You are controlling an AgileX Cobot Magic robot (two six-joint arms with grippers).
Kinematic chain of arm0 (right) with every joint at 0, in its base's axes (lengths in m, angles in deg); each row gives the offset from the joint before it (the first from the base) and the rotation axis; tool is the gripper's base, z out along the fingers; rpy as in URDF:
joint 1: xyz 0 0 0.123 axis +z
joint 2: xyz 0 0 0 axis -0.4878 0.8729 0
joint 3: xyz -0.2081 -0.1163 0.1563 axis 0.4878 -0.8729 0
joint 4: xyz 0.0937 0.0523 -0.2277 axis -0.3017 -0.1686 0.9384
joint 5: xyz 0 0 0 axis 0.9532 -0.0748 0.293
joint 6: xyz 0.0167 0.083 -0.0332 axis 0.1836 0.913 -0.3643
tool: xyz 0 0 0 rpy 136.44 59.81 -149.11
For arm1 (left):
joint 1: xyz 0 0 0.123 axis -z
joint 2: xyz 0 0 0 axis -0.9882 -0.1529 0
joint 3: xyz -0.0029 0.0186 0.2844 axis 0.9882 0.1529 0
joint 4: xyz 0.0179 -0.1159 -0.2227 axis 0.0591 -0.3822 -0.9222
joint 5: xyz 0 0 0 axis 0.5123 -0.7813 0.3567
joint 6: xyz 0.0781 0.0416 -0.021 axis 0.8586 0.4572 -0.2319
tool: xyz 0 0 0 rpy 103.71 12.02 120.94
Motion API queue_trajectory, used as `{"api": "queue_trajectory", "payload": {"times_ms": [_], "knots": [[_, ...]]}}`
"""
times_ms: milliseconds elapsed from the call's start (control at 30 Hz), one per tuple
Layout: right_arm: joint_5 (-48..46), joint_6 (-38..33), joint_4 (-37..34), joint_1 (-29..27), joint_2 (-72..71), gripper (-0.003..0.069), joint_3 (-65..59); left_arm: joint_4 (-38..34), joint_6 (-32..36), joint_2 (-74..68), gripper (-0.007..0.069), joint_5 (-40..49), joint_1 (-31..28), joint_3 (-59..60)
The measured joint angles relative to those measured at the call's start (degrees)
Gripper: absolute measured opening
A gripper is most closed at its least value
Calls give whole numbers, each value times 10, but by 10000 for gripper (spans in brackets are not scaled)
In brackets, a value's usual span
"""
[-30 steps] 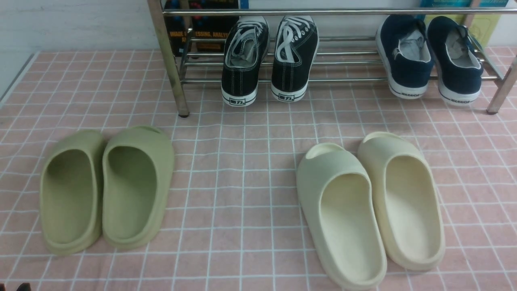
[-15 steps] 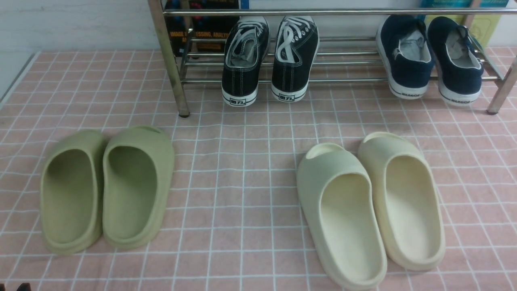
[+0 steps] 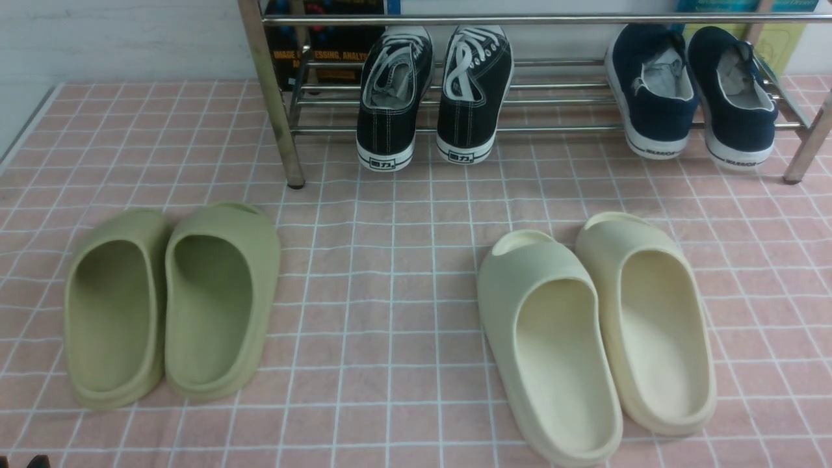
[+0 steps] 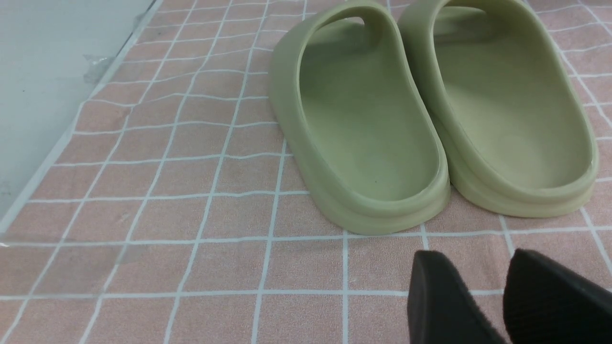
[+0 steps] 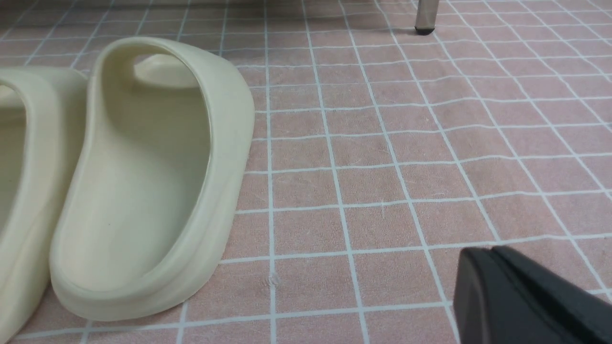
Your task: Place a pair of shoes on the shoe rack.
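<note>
Navy slip-on sneakers sit paired on a steel shoe rack

At left, two olive-green foam slides (image 3: 221, 305) lie side by side on a pink, white-gridded floor mat (image 3: 390, 364). Near them, the left gripper (image 4: 466, 282) has its fingertips parted, with nothing between them. Behind, black lace-up sneakers with white laces (image 3: 393, 97) rest on the low bars of the shiny steel shoe rack (image 3: 539, 102). Two cream foam slides (image 3: 559, 351) lie on the mat in front of the rack. Beside them, the right gripper (image 5: 495, 253) is closed and empty. Toward the rack's right end, the navy-blue canvas slip-on sneakers (image 3: 663, 97) rest on the low bars, heels facing the viewer.
</note>
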Motion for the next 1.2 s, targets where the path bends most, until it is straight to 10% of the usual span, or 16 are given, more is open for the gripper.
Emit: {"api": "queue_trajectory", "payload": {"times_ms": [1200], "knots": [[0,0,0,0,0,21,0,0,0,0,239,0,0,0]]}}
